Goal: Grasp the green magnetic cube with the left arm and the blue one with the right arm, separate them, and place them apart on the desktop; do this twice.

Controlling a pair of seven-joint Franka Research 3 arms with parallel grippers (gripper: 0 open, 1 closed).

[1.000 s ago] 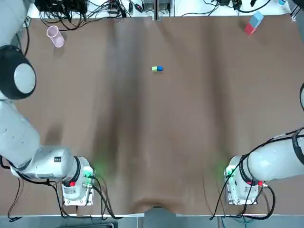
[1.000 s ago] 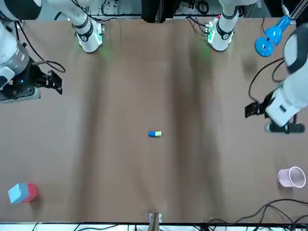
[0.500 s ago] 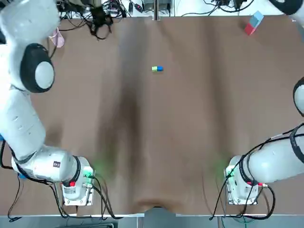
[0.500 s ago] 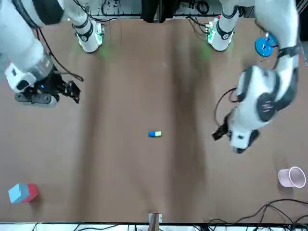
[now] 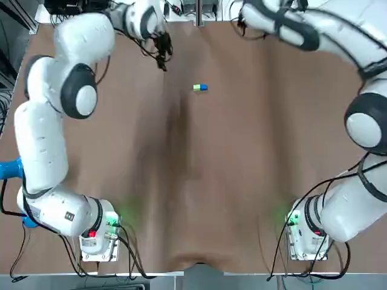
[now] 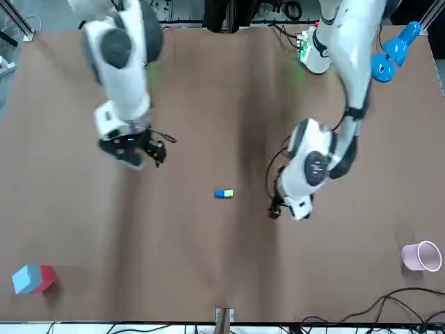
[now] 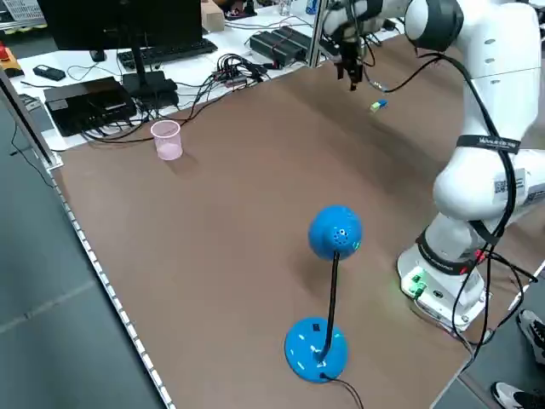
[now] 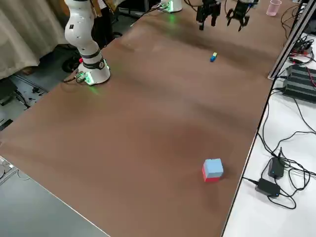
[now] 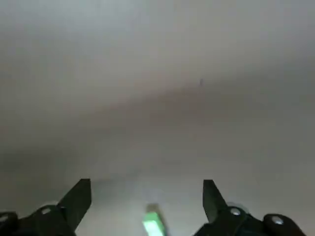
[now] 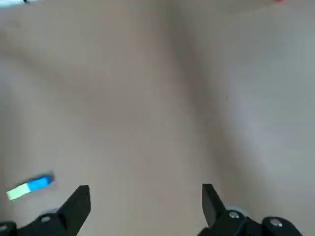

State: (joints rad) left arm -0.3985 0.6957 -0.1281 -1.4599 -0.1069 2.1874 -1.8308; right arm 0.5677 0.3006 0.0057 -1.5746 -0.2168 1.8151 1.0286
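Green cube [image 5: 196,87] touches blue cube [image 5: 204,87], their seam barely discernible

no readable text, labels or numbers

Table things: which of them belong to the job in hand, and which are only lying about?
For the job: green cube and blue cube, touching each other; left tool and right tool, both open.

Lying about: pink cup; red-and-blue block; blue stand.
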